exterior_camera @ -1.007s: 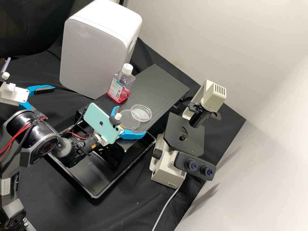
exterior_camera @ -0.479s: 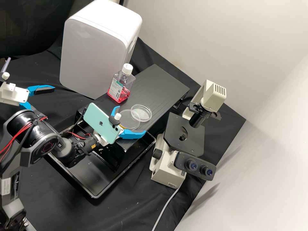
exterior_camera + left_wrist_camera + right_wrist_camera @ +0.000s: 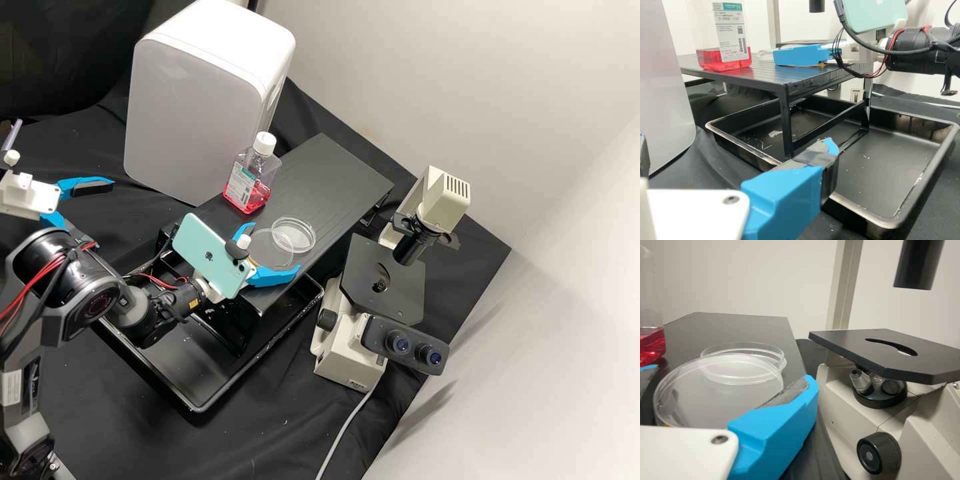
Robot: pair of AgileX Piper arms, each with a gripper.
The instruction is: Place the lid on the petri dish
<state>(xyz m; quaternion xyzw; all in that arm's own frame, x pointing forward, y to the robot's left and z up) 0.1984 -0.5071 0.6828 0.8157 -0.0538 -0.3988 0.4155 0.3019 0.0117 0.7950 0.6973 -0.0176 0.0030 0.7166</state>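
A clear petri dish [image 3: 294, 233] [image 3: 744, 356] lies on the black raised platform [image 3: 333, 173]. Its clear lid [image 3: 269, 247] [image 3: 715, 392] sits just in front of it and overlaps the dish's near edge. My right gripper [image 3: 265, 252] [image 3: 720, 385] is shut on the lid, one blue finger [image 3: 775, 427] pressed to its rim and the other on the far side. My left gripper [image 3: 70, 200] [image 3: 737, 150] stands open with nothing in it at the bench's left, well away from the platform.
A flask of red liquid [image 3: 248, 175] [image 3: 724, 35] stands on the platform behind the lid. A white box [image 3: 200, 93] is at the back left, a microscope [image 3: 393, 280] [image 3: 880, 390] close on the right. The platform stands in a black tray [image 3: 193, 373] [image 3: 890, 175].
The right gripper's fingers have drawn together onto the lid's rim. The left arm has not moved.
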